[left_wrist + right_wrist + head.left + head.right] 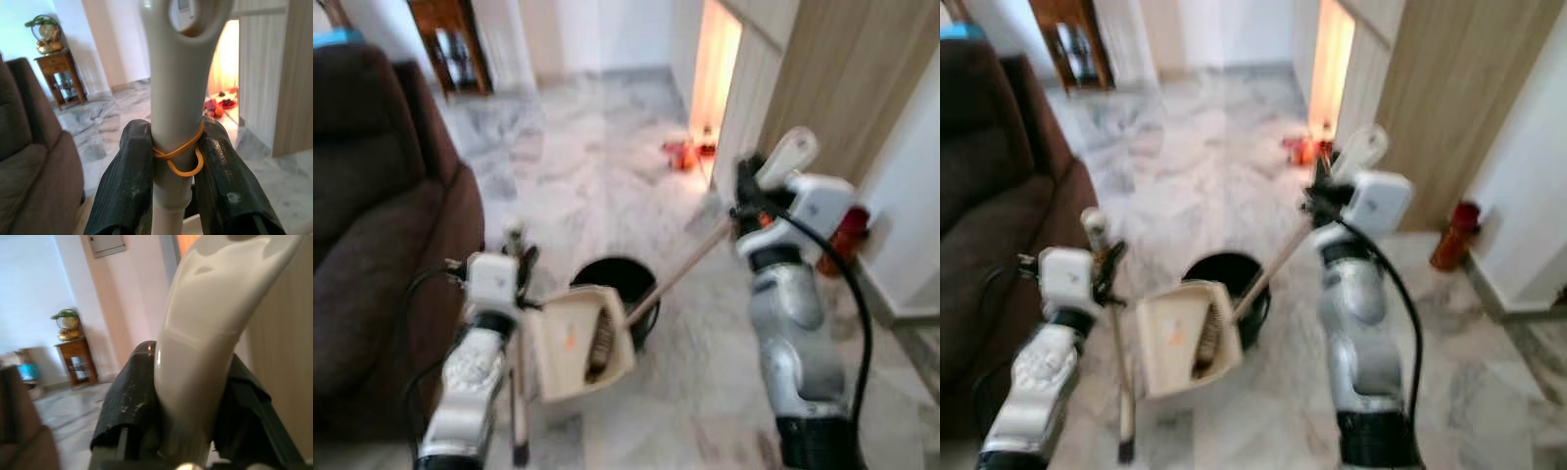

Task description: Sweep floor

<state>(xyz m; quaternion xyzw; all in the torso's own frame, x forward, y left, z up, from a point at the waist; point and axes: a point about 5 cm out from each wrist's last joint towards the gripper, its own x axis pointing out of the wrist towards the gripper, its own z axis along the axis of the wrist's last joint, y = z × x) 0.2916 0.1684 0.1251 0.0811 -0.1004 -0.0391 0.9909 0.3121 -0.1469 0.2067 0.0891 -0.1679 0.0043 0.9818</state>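
A polished, veined marble floor (597, 176) is seen. The sofa (372, 225) beside it is covered in matt brown cloth. The dustpan (573, 343) looks like smooth cream plastic, its handle (178, 98) ringed by a rubber band (183, 156). The broom handle (205, 342) is glossy. Wood-grain panelling (862, 78) stands beyond.

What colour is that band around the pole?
Orange-yellow rubber band, clearest in the left wrist view.

- open marble floor (597, 166) stretches ahead, with free room to pass.
- brown sofa (372, 225) walls off the robot's left.
- black bin (619, 294) stands straight in front.
- red object (1454, 235) and wooden wall (1449, 88) crowd the right.
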